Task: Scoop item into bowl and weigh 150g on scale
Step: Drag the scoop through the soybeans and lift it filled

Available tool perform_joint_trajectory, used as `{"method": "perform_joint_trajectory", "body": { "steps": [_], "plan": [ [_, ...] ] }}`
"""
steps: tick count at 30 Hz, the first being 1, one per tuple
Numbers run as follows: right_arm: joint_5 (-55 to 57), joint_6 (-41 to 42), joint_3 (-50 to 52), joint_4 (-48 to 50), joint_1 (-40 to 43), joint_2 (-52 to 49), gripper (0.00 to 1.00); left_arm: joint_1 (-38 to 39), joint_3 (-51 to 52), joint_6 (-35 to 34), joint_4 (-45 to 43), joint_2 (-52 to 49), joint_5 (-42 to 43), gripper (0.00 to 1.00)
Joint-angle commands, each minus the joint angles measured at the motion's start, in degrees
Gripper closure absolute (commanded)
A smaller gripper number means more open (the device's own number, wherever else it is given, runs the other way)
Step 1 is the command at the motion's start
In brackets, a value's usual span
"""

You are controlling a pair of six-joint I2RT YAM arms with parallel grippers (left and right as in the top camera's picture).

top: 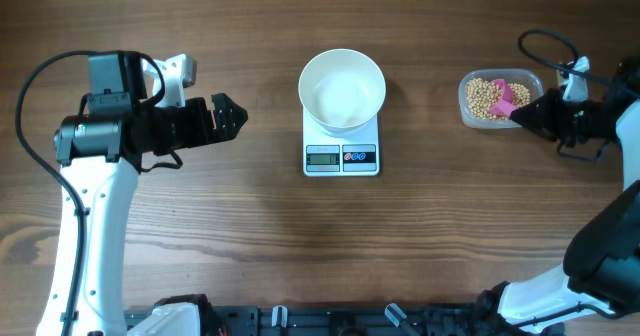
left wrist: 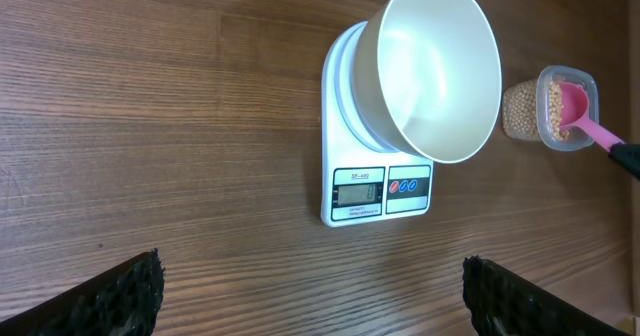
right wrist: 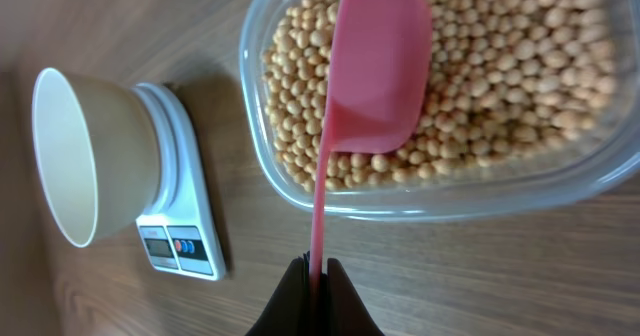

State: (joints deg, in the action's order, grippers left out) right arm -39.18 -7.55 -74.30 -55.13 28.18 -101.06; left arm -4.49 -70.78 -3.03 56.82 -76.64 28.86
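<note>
The white bowl stands empty on the white scale at the table's middle. Tan beans fill a clear tub at the right. My right gripper is shut on the thin handle of a pink scoop, whose blade lies over the beans in the tub. From the overhead view the right gripper sits at the tub's right edge. My left gripper is open, left of the scale with bare wood between its fingers. The bowl and scale lie ahead of it.
Both arms' black cables loop at the table's far left and far right. A black rail runs along the front edge. Bare wood lies between the left gripper and the scale.
</note>
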Motion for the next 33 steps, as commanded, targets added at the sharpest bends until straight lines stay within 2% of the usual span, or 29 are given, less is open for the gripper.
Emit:
{"method": "perform_joint_trajectory", "body": {
  "steps": [1, 19, 23, 29, 33],
  "plan": [
    [-7.17, 0.42, 3.41, 1.33, -0.13, -0.87, 0.96, 0.15, -1.07, 1.11, 0.09, 0.13, 1.11, 0.0],
    [-10.43, 4.7, 3.56, 3.89, 0.66, -0.87, 0.96, 0.15, -1.07, 1.11, 0.09, 0.13, 1.11, 0.0],
    [-10.43, 4.46, 3.56, 3.34, 1.7, -0.87, 0.96, 0.15, -1.07, 1.11, 0.09, 0.13, 1.11, 0.0],
    [-10.4, -1.31, 3.56, 0.83, 2.01, -0.87, 0.96, 0.15, -1.07, 1.11, 0.07, 0.13, 1.11, 0.0],
    [-6.38, -1.31, 3.56, 0.66, 2.08, -0.87, 0.96, 0.15, -1.07, 1.11, 0.11, 0.13, 1.14, 0.0]
  ]
}}
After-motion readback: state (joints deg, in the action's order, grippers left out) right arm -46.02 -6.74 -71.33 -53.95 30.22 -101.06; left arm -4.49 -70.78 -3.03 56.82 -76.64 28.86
